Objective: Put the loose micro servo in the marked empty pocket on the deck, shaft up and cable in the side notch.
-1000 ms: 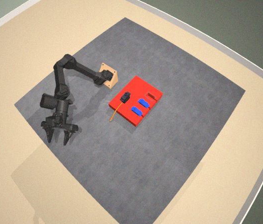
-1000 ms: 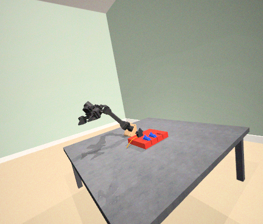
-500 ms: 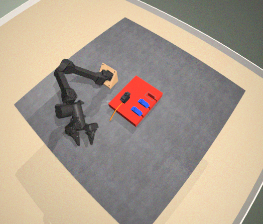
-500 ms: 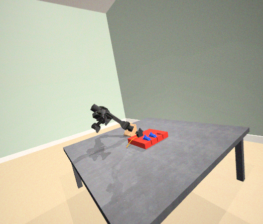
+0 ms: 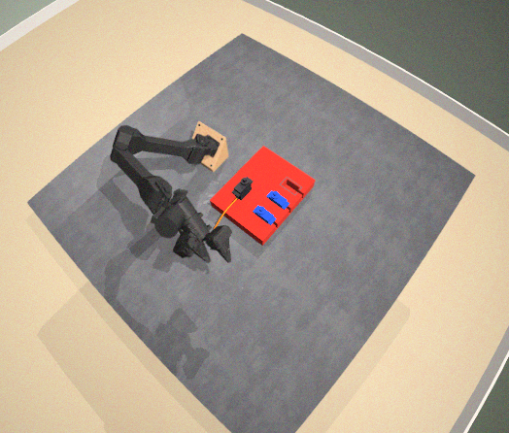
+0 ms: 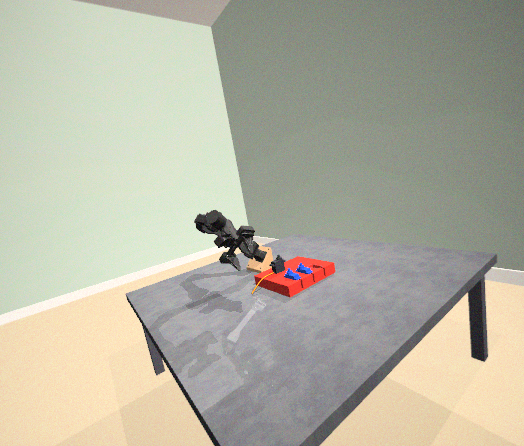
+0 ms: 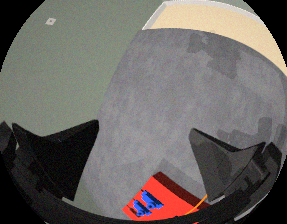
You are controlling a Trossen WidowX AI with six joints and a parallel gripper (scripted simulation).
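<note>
The loose black micro servo (image 5: 243, 186) (image 6: 278, 263) stands on the left part of the red deck (image 5: 267, 162) (image 6: 295, 289) (image 7: 170, 192), outside any pocket. Its orange cable (image 5: 225, 213) (image 6: 259, 284) (image 7: 202, 200) trails off the deck's edge onto the table. The marked empty pocket (image 5: 291, 185) is at the deck's far corner. Two blue servos (image 5: 278, 198) (image 5: 264, 214) (image 6: 292, 273) (image 7: 147, 204) sit in the other pockets. My gripper (image 5: 218, 258) (image 6: 232, 261) (image 7: 146, 129) is open and empty. It hangs above the table just off the deck's near-left edge, close to the cable's end.
The arm's tan base mount (image 5: 219, 152) (image 6: 261, 260) stands just left of the deck. The grey table top (image 5: 335, 272) (image 6: 345, 325) ends in edges on all sides, with beige floor around it.
</note>
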